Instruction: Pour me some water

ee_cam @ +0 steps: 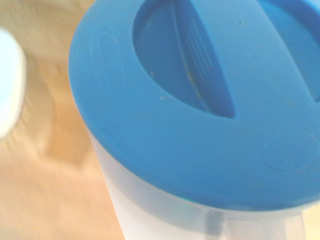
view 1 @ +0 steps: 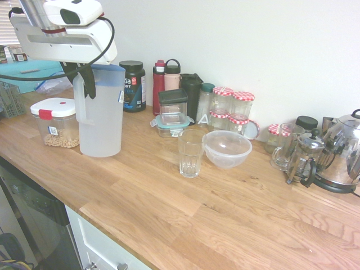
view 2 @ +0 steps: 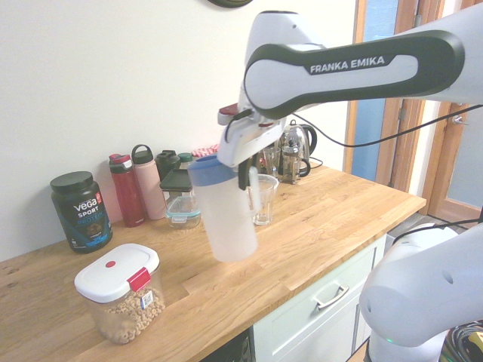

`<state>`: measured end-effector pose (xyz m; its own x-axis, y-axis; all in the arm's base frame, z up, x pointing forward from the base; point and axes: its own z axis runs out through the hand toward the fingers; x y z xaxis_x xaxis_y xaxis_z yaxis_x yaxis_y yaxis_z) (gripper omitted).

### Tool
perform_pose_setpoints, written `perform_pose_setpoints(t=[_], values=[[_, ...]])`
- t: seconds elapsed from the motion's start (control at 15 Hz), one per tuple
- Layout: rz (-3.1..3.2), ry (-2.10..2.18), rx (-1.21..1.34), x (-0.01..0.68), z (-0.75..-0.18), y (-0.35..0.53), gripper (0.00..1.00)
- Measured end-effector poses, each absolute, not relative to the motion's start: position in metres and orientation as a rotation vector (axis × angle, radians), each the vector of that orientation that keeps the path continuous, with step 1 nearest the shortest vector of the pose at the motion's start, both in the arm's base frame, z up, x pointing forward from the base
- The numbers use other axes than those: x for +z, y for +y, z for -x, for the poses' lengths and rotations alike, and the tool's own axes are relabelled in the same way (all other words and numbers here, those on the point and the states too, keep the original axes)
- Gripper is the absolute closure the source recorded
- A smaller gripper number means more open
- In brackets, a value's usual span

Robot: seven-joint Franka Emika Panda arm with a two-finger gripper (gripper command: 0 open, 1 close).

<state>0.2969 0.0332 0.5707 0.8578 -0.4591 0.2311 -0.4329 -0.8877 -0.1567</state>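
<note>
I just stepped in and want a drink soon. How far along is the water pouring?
Done: the gripper has closed on the handle of the pitcher, which the second exterior view shows lifted and slightly tilted above the counter. In hand: carrying it. Left: the glass beside the clear bowl looks empty, so the pour itself is not yet begun.

Wood counter [view 1: 185, 214]. Cereal container [view 1: 55, 122] with white lid and red latch near the front. Along the wall: black Vega tub [view 1: 134, 85], red bottle [view 1: 158, 84], pink bottle [view 1: 172, 75], checkered-lid jars [view 1: 233, 109]. Clear bowl [view 1: 226, 148], French press [view 1: 304, 160], silver kettle [view 1: 343, 152].
</note>
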Motion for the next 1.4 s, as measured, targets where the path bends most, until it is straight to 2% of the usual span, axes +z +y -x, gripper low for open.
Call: perform_pose_setpoints(t=[0.2, 0.6, 1.07, 1.4], values=[[2.952, 0.571, -0.253, 0.567, -0.281, -0.028, 1.00], [2.846, 0.328, -0.163, 0.543, -0.277, -0.182, 1.00], [2.939, -0.109, -0.076, 0.541, -0.345, -0.297, 1.00], [3.053, -0.339, -0.024, 0.564, -0.404, -0.303, 1.00]])
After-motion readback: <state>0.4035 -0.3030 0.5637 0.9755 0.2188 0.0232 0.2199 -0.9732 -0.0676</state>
